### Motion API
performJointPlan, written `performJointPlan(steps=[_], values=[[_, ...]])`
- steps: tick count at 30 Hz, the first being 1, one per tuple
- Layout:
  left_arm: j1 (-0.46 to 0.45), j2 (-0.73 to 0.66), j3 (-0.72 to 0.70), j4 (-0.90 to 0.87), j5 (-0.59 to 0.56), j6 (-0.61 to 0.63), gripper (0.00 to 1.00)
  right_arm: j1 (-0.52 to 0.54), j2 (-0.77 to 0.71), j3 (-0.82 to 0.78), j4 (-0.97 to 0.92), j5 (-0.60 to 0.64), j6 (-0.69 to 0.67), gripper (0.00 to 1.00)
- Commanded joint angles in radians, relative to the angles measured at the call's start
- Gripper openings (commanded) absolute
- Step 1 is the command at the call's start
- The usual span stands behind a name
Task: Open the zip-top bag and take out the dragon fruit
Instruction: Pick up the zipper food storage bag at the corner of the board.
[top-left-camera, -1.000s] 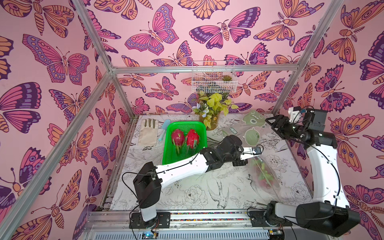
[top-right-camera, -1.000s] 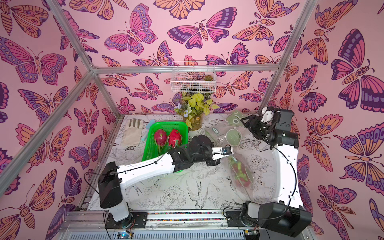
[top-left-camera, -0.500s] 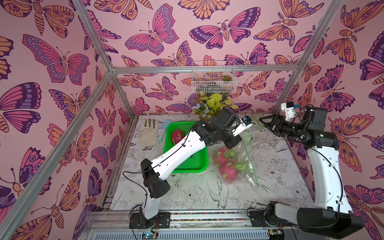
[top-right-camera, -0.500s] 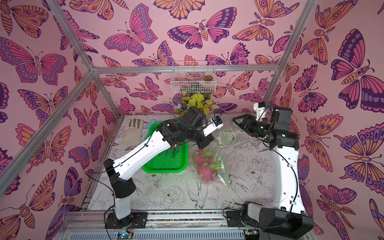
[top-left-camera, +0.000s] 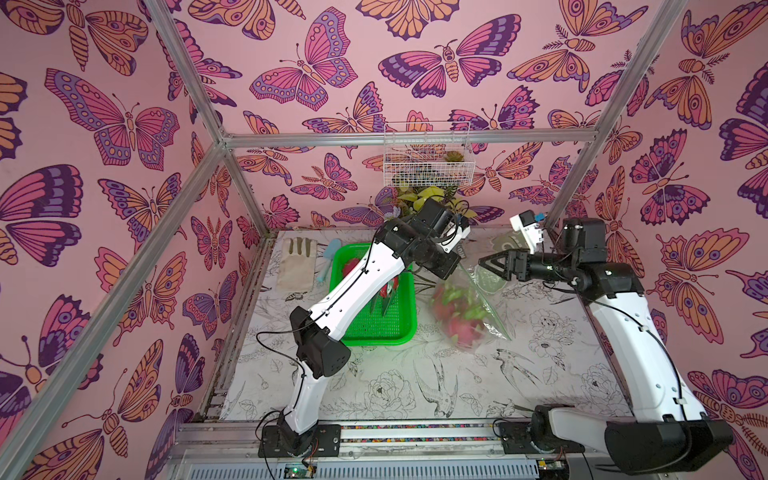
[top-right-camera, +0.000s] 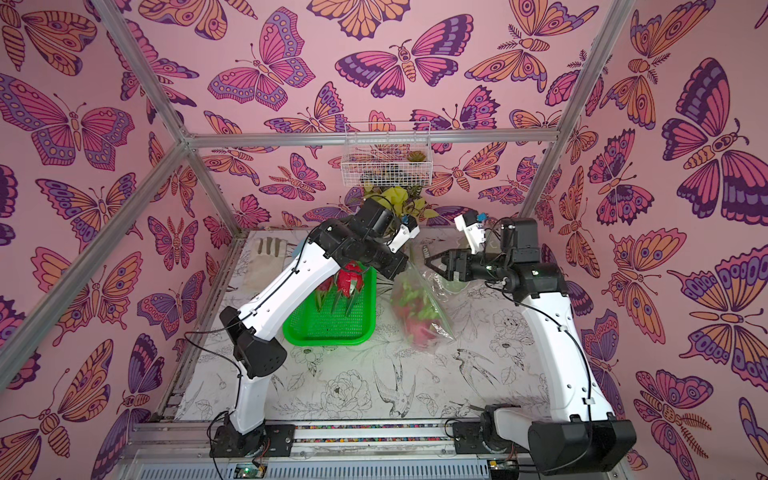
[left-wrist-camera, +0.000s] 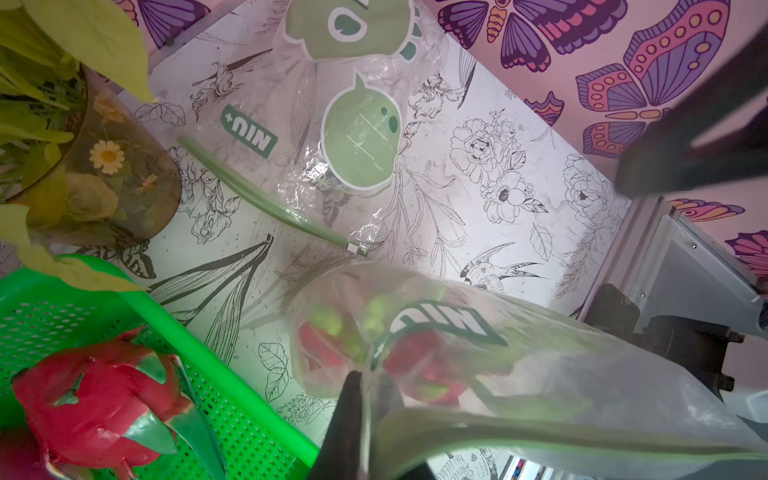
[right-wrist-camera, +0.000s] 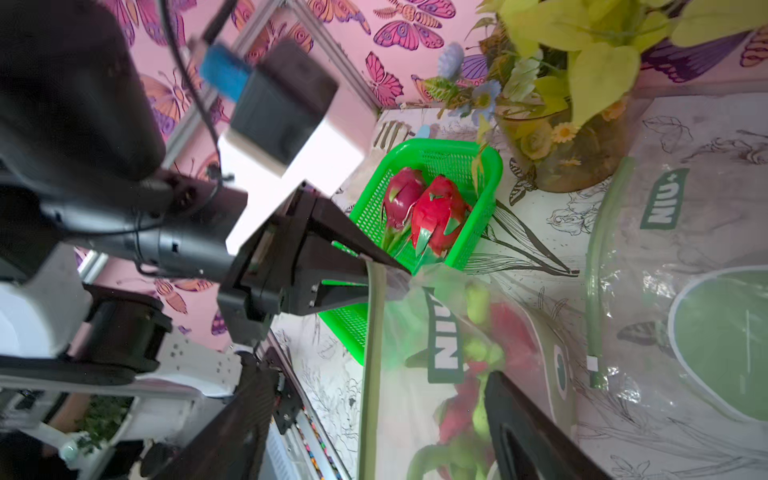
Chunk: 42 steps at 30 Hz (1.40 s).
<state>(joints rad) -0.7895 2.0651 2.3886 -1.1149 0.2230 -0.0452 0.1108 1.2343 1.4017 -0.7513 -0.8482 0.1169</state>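
A green basket (top-left-camera: 386, 328) at centre left holds two dragon fruits (top-right-camera: 348, 279), just right of it the left gripper (right-wrist-camera: 374, 270) pinches the rim of a clear bag (top-left-camera: 478, 299) containing at least two more (top-left-camera: 461, 328), and further right the right gripper (top-left-camera: 484, 262) has its fingers spread apart.

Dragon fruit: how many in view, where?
At least 4. In the green basket: magenta fruit beside red fruit. At least two more fruits inside the zip-top bag, blurred, so more could hide there.
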Motion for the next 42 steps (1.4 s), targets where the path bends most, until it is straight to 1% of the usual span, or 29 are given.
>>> performJointPlan(steps=[1,5,6,9,13,15,16,17,19,21,23,26,27,28,29,31,34,38,41,42], values=[[0.017,0.008,0.032,-0.02,0.044,-0.05,0.0,0.064,0.022,0.028,-0.105,0.106,-0.168,0.83],[0.036,0.009,0.034,-0.02,0.063,-0.062,0.0,0.14,0.043,0.031,-0.131,0.197,-0.206,0.83],[0.041,0.009,0.036,-0.02,0.071,-0.066,0.0,0.159,0.05,0.035,-0.137,0.254,-0.211,0.82],[0.051,0.007,0.035,-0.019,0.107,-0.066,0.0,0.178,0.071,0.038,-0.138,0.318,-0.214,0.75],[0.064,-0.008,0.028,-0.016,0.183,-0.055,0.0,0.178,0.099,0.042,-0.132,0.401,-0.21,0.45],[0.074,-0.018,0.014,-0.011,0.229,-0.043,0.0,0.178,0.106,0.05,-0.135,0.429,-0.221,0.19],[0.08,-0.026,-0.001,-0.005,0.256,-0.032,0.02,0.178,0.104,0.053,-0.135,0.43,-0.238,0.09],[0.09,-0.039,-0.022,0.005,0.298,-0.015,0.07,0.178,0.097,0.051,-0.13,0.426,-0.254,0.02],[0.113,-0.086,-0.105,0.059,0.377,0.017,0.19,0.178,0.073,0.042,-0.11,0.411,-0.285,0.0],[0.139,-0.167,-0.253,0.176,0.427,0.055,0.29,0.179,0.042,0.03,-0.095,0.365,-0.328,0.0],[0.172,-0.281,-0.472,0.378,0.451,0.082,0.39,0.178,0.012,0.015,-0.081,0.322,-0.364,0.0],[0.212,-0.451,-0.804,0.744,0.49,0.136,0.57,0.178,-0.013,-0.005,-0.063,0.305,-0.383,0.0],[0.228,-0.499,-0.893,0.857,0.511,0.132,0.63,0.178,-0.013,-0.003,-0.069,0.299,-0.387,0.0],[0.242,-0.545,-0.99,1.0,0.5,0.097,0.73,0.178,-0.01,0.001,-0.088,0.276,-0.403,0.0],[0.246,-0.578,-1.065,1.094,0.49,0.091,0.8,0.178,-0.006,0.006,-0.107,0.256,-0.418,0.0],[0.246,-0.596,-1.132,1.194,0.503,0.094,0.82,0.178,-0.009,0.0,-0.111,0.232,-0.421,0.0],[0.249,-0.565,-1.162,1.294,0.544,0.06,0.81,0.178,-0.018,-0.009,-0.105,0.21,-0.433,0.0],[0.259,-0.528,-1.23,1.519,0.604,0.035,0.79,0.178,-0.033,-0.01,-0.101,0.16,-0.433,0.0],[0.26,-0.486,-1.201,1.537,0.664,0.026,0.77,0.178,-0.036,-0.013,-0.11,0.143,-0.445,0.0],[0.261,-0.47,-1.184,1.528,0.692,0.025,0.74,0.177,-0.037,-0.014,-0.111,0.141,-0.448,0.0]])
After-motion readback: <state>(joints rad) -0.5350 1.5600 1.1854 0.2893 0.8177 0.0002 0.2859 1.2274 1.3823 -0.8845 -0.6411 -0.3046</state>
